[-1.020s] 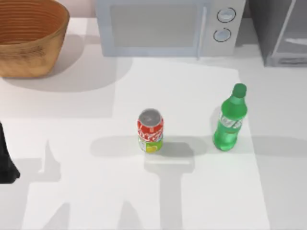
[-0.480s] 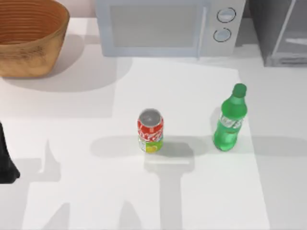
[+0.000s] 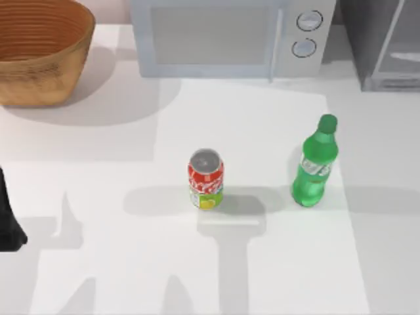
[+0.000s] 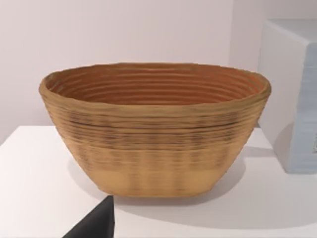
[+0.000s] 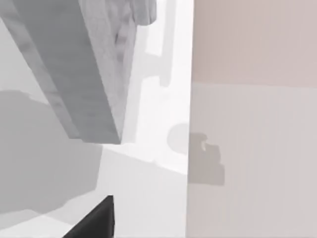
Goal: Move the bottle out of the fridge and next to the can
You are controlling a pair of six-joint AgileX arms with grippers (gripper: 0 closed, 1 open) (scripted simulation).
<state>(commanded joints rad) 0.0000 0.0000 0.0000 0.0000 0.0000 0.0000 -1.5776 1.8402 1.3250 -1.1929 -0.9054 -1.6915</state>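
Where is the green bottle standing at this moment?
In the top view the bottle stands upright on the table, right of centre, to the right of the can with a gap between them, and in front of the microwave.

Bottle (image 3: 315, 167) right of can (image 3: 206, 178) (apart).

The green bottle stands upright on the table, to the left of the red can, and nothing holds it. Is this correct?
Not quite. In the top view the bottle stands upright on the table to the right of the can, not the left. Nothing holds it.
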